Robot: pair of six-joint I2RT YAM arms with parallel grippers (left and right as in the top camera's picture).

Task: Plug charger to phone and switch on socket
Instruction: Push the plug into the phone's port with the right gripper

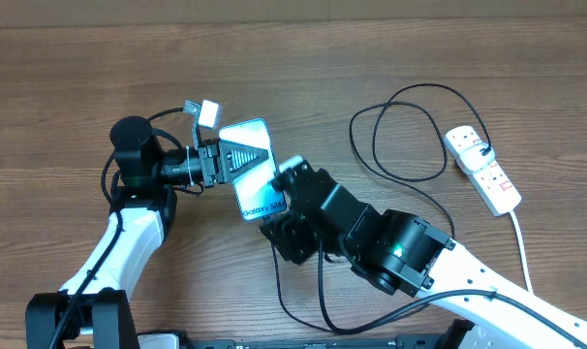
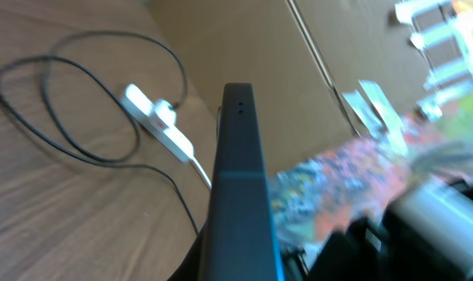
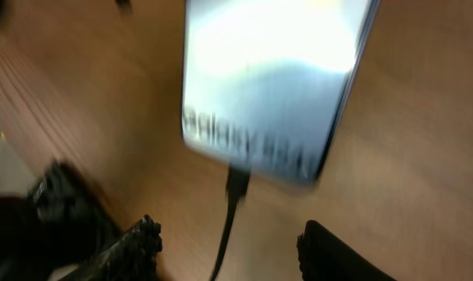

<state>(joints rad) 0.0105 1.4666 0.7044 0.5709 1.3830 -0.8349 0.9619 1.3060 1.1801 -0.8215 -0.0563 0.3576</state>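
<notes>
We see the wooden table (image 1: 71, 78) bare around the work; the socket (image 1: 482, 170) lies well away from both sets of fingers, off beyond the right arm, with a white plug in it and its white cord (image 1: 519, 242) trailing to the table edge; the charger (image 1: 400, 136) loops in coils between the socket and the right fingers. The left arm reaches up from its base, wrist turned sideways; the left fingers (image 1: 214, 163) are clamped on one end of the phone (image 1: 247, 165), screen facing up. The right arm stretches in from the lower right; the right fingers (image 3: 135, 242) stand apart, gripping nothing. The phone's labelled end sits just ahead of them; the plug tip (image 3: 236, 183) meets that end, though blur hides how deep it sits; the cable drops between the two fingers, apparently touching neither.
</notes>
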